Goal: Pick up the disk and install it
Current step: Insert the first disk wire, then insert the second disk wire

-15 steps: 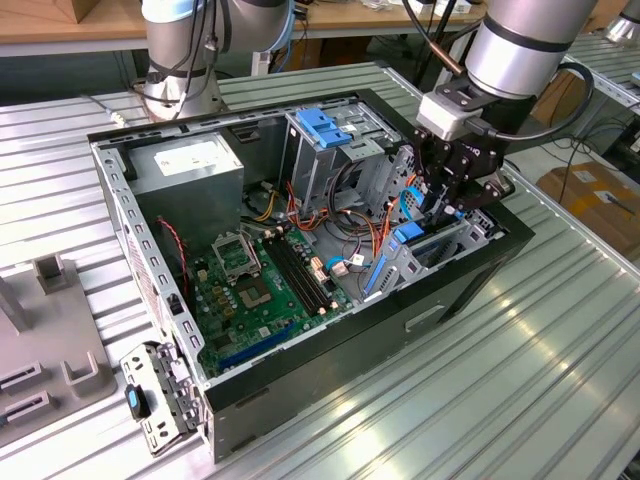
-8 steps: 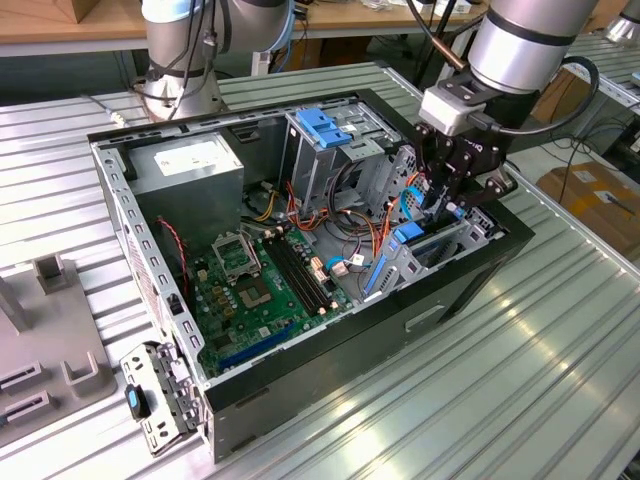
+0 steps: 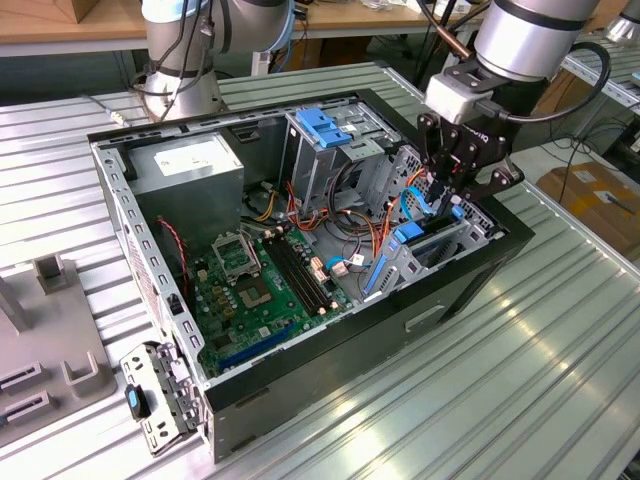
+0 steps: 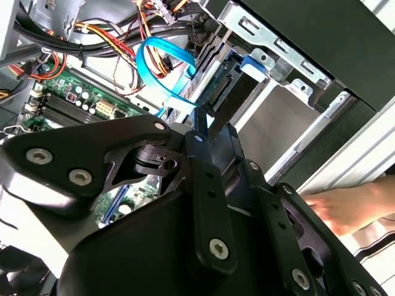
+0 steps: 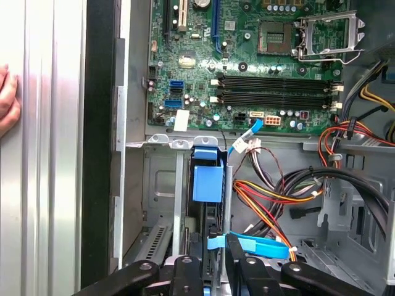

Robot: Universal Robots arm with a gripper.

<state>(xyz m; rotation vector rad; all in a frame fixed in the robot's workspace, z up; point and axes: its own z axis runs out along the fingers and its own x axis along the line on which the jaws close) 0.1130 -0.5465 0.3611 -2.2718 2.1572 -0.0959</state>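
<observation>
Two fingers of my gripper (image 5: 213, 251) stand close together inside the computer case (image 3: 400, 320), at its front end. They are drawn narrow around the upper edge of the disk (image 5: 212, 223), one finger on each flat side.

The disk stands on edge in the grey metal bay against the case's front wall, partly down in its slot. It is a thin grey slab, dark along the edge I see in the first wrist view, with bright blue plastic side rails and a blue tab at its far end. Its label face cannot be made out. In the exterior view the disk (image 3: 430, 245) sits directly below the gripper (image 3: 450, 195), tilted a little.

A flat blue data cable (image 5: 259, 245) lies just beside the disk, further inside the case, among red, yellow and black wire bundles.

Beyond the bay, on the case floor, is the green motherboard (image 5: 247, 80). At the case's rear end stands the grey power supply, and nearer the front the drive cage with a blue latch (image 3: 325, 125).

Outside the case's front wall, a person's hand (image 5: 7, 98) rests on the ribbed metal table (image 3: 520, 390).
</observation>
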